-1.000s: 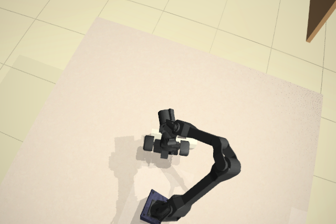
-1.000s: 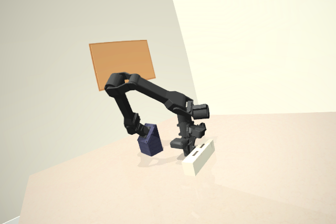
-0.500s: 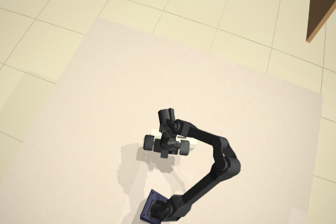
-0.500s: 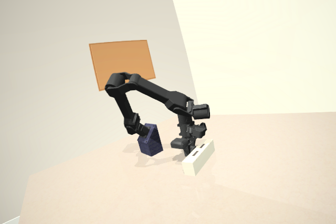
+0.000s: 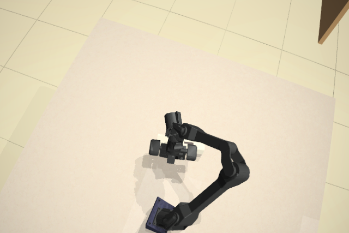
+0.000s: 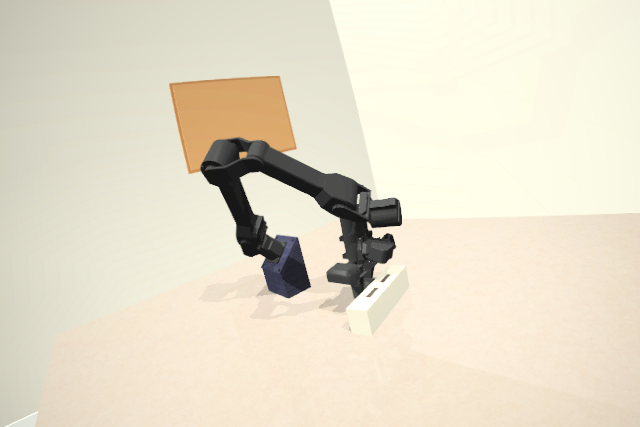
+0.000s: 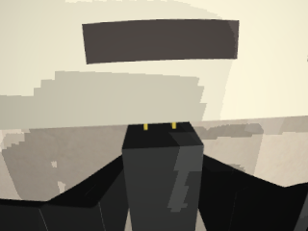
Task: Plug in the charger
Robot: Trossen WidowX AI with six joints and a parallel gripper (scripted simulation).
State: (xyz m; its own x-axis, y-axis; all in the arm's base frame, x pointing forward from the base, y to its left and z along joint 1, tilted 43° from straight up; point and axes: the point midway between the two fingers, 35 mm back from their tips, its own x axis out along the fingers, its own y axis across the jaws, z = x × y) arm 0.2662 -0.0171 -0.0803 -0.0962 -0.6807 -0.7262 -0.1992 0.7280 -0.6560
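1. Top: gripper (image 5: 172, 159) sits right over the strip (image 5: 200, 148), hiding most of it; alignment can't be checked here.
2. Exterior: strip (image 6: 379, 303) lies far from the table (image 6: 465, 360) edges, open room all round it.
3. Wrist: gripper clamped on the charger (image 7: 162, 176); prongs (image 7: 160, 126) show only tips at the strip. Any tilt likely jams the shutter.

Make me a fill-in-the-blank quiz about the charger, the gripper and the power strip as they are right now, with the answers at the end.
1. The gripper is shut on the black ____.
2. In the wrist view, the little that shows of the prongs is ____ in colour.
3. The power strip is ____ in colour.
4. The arm's base block is dark ____.

Answers: charger; yellow; cream; blue
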